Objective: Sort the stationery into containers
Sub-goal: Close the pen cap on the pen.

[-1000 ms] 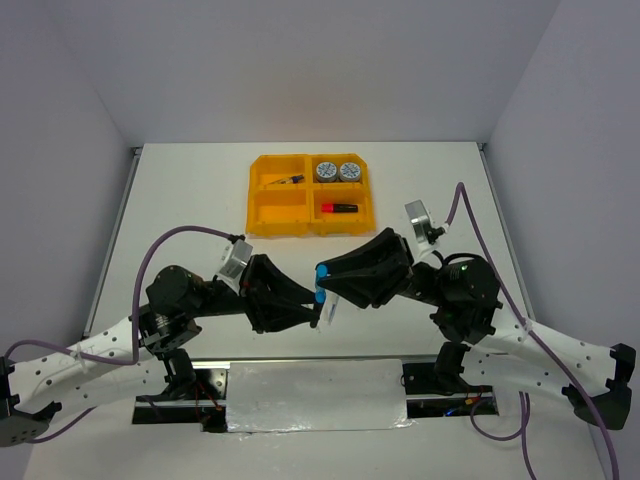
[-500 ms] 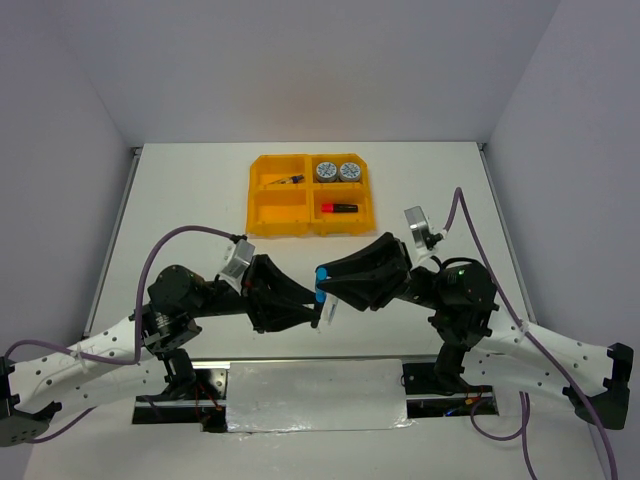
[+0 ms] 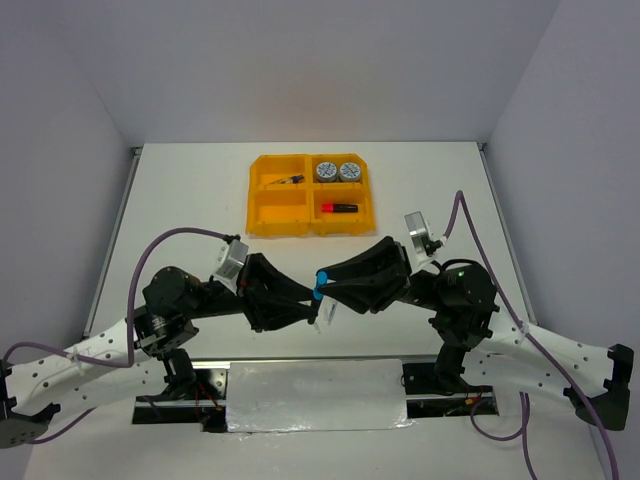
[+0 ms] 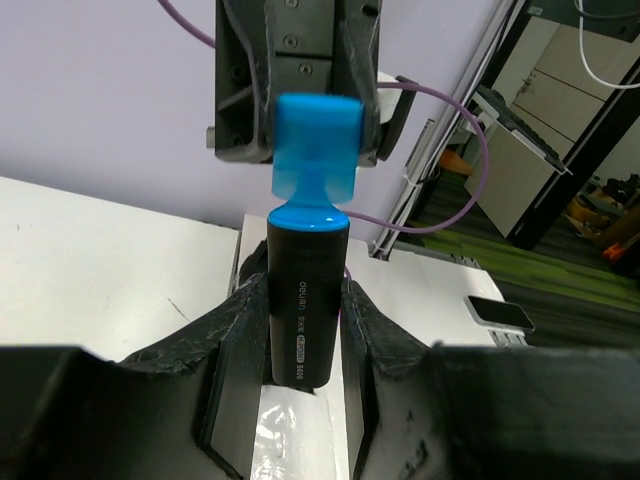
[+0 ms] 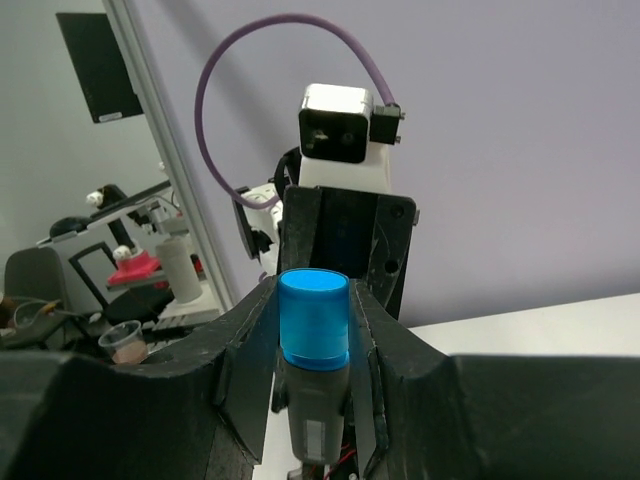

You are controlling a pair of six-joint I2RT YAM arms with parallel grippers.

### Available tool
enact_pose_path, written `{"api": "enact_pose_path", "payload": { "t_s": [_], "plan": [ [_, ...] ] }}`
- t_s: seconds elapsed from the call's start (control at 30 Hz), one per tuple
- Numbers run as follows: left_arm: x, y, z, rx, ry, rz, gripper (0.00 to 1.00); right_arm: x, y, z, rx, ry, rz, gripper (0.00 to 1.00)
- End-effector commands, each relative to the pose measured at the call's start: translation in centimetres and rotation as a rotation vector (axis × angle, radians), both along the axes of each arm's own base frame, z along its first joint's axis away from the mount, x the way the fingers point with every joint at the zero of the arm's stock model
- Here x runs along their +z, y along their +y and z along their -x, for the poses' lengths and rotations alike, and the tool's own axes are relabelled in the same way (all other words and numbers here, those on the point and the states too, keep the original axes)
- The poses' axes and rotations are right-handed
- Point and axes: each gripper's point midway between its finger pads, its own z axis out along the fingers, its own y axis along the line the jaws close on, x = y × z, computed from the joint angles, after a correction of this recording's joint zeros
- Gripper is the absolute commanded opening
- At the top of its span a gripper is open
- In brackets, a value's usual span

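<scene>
Top external view puts both my arms meeting over the near middle of the bench (image 3: 180,200), well apart from the tray (image 3: 254,205) at the far centre. On the left, my left hand (image 4: 305,330) is clamped on a black highlighter (image 3: 323,303), with a pad on each side of its barrel at the end away from the cap and the printed label facing my wrist camera. The pen sits between the two hands and, as far as I can tell, is lifted off the bench. Its blue cap (image 5: 313,320) points toward my right arm. My right hand (image 3: 325,283) is closed on that cap, one finger on either side, so each hand holds an opposite end of the same pen. I judge it light and rigid: hard plastic that will not give under the pads. The barrel is smooth and round, so it could twist or slide if squeezed off-centre. The cap looks push-fit, so any pull between my hands may separate it, and carrying by the cap alone risks dropping the body. Mid-barrel, square across the round, is the safer hold. In the tray, a red-capped highlighter (image 3: 340,208) lies in the near right compartment, which I take as this one's place. Two tape rolls (image 3: 326,171) fill the far right compartment.
</scene>
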Motion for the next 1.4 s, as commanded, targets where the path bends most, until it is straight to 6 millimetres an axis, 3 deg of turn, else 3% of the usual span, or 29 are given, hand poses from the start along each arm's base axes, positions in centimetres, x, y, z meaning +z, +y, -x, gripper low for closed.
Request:
{"api": "enact_pose_path", "payload": {
  "t_s": [0.0,0.5,0.6,0.63,0.73,0.87,0.97,1.07,1.2,1.37],
  "plan": [
    [3.9,1.2,0.3,0.033,-0.094,0.114,0.00,-0.7,0.4,1.0,0.051,-0.028,0.018,0.34],
    [4.2,1.5,0.1,0.056,-0.134,0.100,0.00,-2.8,1.0,1.0,0.073,0.010,0.017,0.40],
    [4.6,1.9,0.0,0.081,-0.156,0.106,0.00,-3.4,1.3,0.9,0.078,0.019,0.033,0.47],
    [4.4,1.9,-0.2,0.085,-0.155,0.095,0.00,-3.5,1.3,0.9,0.079,0.023,0.034,0.54],
    [4.0,1.7,-0.5,0.099,-0.166,0.070,0.00,-3.5,1.2,1.0,0.083,0.024,0.029,0.66],
    [2.2,0.8,-1.5,0.122,-0.154,0.007,0.00,-2.7,0.9,0.9,0.065,0.019,0.020,0.68],
    [0.6,0.4,-3.1,0.191,-0.126,-0.044,0.00,-2.6,0.8,-0.3,-0.008,0.034,0.036,0.70],
    [-0.7,0.5,-5.5,0.311,-0.084,-0.094,0.00,-3.6,0.4,-3.0,-0.160,0.084,0.089,0.70],
    [-1.9,1.8,-8.8,0.506,-0.034,-0.143,0.00,-6.5,-0.3,-6.6,-0.367,0.181,0.215,0.68],
    [-2.1,2.7,-10.1,0.612,-0.041,-0.141,0.00,-7.1,-0.7,-9.1,-0.524,0.278,0.257,0.68]
  ]
}}
